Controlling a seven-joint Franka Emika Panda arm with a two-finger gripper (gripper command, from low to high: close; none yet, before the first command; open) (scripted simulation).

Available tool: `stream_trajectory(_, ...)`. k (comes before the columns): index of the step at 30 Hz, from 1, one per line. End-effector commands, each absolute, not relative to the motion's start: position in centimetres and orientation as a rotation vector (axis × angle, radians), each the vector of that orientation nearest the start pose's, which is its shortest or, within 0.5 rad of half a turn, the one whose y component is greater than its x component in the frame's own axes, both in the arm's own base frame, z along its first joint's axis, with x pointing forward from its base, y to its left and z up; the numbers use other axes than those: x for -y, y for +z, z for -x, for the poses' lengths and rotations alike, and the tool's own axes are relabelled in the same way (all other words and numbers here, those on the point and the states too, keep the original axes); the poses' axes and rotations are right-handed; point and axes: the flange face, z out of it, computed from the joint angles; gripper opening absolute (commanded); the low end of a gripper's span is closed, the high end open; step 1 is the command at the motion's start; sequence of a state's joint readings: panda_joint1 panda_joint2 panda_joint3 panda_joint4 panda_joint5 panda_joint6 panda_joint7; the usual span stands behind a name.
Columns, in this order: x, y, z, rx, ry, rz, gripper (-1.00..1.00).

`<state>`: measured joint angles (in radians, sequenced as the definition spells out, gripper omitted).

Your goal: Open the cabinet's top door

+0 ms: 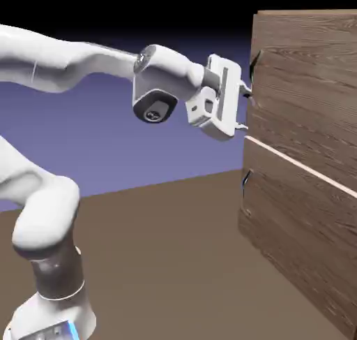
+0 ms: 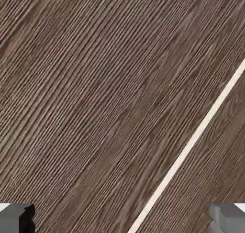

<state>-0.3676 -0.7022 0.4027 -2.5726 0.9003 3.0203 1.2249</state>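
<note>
Directly ahead of the open claw [image 1: 242, 108] stands the top door [image 1: 307, 87].

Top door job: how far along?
Done: the gripper is up against the cabinet, open, level with the top door. In hand: lining up. The hand view shows only wood grain and the pale seam, with nothing between the fingertips. Left: grab the handle, which sits above the fingers, then pull. The door looks shut.

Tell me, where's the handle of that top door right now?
In the exterior view, the top door's handle sits at the cabinet's upper left edge, just above and right of the open gripper, well above the pale seam.
</note>
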Motion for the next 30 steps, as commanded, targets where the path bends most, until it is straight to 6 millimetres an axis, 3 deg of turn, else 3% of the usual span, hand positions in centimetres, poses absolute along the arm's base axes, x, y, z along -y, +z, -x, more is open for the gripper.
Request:
stream_trajectory(1, 1.1, 59.8, -38.5, -1.748, -0.808, 1.119, 0.00)
stream_trajectory(9, -0.7, 62.5, -38.2, -1.783, -0.589, 0.662, 0.00)
stream_trajectory(16, -3.3, 63.4, -38.5, -1.751, -0.357, 0.311, 0.00)
stream_trajectory(23, -6.4, 63.1, -39.5, -1.687, -0.097, 0.004, 0.00)
stream_trajectory(30, -9.9, 61.3, -41.4, -1.603, 0.183, -0.275, 0.00)
